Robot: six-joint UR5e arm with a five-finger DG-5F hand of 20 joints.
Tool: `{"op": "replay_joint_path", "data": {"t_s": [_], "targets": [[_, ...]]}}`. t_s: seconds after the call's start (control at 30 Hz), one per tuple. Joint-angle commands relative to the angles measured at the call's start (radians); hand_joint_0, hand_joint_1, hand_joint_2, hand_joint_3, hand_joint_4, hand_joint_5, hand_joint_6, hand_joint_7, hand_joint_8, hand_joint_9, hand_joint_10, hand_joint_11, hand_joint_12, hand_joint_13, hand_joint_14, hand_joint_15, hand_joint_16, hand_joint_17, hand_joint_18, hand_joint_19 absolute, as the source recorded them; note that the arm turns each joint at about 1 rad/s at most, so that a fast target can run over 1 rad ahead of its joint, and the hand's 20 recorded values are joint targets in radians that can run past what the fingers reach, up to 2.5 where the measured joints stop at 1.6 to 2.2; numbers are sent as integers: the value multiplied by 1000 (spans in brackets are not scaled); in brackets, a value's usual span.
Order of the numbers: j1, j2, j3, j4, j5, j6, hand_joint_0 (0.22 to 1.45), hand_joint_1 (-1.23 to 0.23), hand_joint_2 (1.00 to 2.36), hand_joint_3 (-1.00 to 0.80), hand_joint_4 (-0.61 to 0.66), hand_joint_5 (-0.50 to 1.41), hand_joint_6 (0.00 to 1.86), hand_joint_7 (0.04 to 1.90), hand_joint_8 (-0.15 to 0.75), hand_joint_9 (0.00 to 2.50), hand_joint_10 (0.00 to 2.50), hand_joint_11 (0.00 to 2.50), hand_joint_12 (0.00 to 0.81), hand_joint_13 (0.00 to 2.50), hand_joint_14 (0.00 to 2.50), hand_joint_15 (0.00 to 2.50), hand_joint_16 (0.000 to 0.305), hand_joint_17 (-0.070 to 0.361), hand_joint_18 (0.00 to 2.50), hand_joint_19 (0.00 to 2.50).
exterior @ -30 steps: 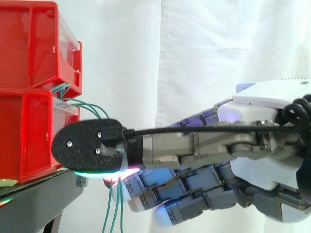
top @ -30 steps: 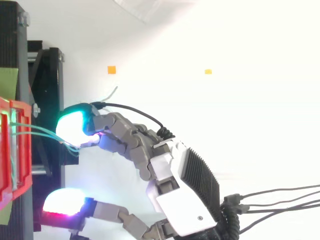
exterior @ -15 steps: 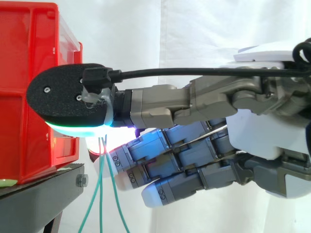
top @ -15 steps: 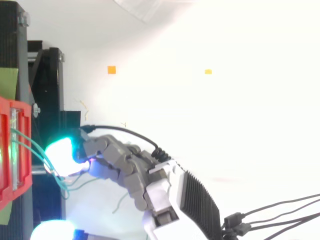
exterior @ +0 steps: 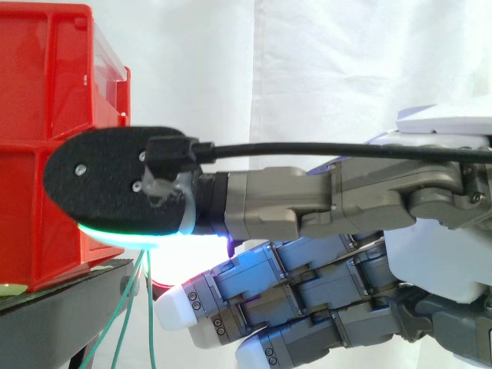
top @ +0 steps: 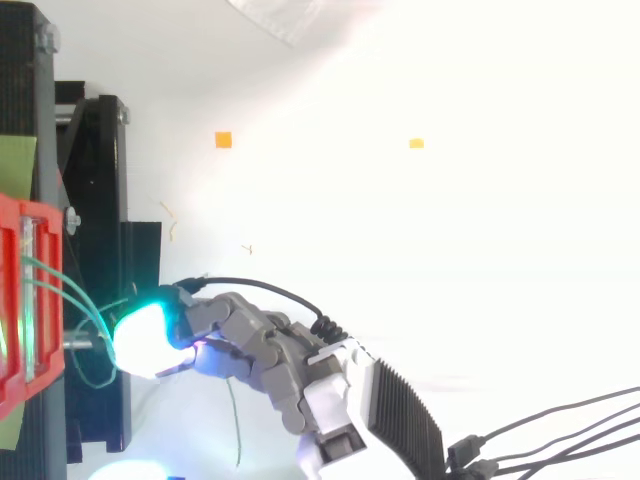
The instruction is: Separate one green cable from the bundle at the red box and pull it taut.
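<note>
Your hand is right up against the red plastic box. The thin green cables lie on its box side. From above they bow out of the box toward the hand in a slack loop, then hang below it beside the black stand. Whether a strand is pinched, I cannot tell. To tauten, you'd likely draw straight away from the box.

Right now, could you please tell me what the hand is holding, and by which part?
The hand pinches green cable between its fingers, on the stretch just outside the red box; the rest hangs below.
</note>
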Motion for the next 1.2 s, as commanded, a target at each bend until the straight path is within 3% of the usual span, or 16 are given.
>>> {"op": "replay_joint_path", "data": {"t_s": [0.0,0.1,0.17,0.3,0.43,0.67,0.83,0.97,1.0,1.17], "targets": [[-8,-1,-11,15,-5,0,469,-843,1000,-500,444,-82,505,1018,325,775,19,523,398,544,17,485,67,150,515,622],[-18,-1,-22,7,-35,-1,455,-798,1000,-500,428,-86,504,937,334,780,17,528,405,547,17,491,68,153,524,626],[-26,0,-36,-14,-74,-13,450,-780,1000,-500,412,-90,504,908,335,781,18,517,410,547,17,489,69,155,529,624],[-40,0,-76,-33,-107,-9,445,-766,1000,-500,399,-94,504,885,338,779,17,518,413,547,17,486,70,157,532,620],[-54,0,-117,-13,-110,11,441,-755,1000,-500,390,-96,504,885,340,777,17,514,415,551,17,486,70,158,536,630],[-72,0,-131,12,-117,19,436,-747,1000,-500,383,-101,504,859,341,772,18,503,419,552,16,484,71,159,542,619],[-80,0,-71,-3,-123,2,434,-750,1000,-500,389,-102,504,856,342,767,16,504,420,548,18,481,71,159,542,625],[-78,-3,6,-86,-106,-12,435,-752,1000,-500,396,-102,504,866,342,768,16,505,419,549,16,482,71,159,543,617],[-78,-9,9,-89,-103,-12,435,-751,1000,-500,400,-102,504,868,342,767,16,505,420,548,18,484,71,159,543,617],[-72,-103,76,-63,-98,2,435,-751,1000,-500,407,-100,504,875,344,774,18,508,419,547,16,488,71,159,541,617]]}}
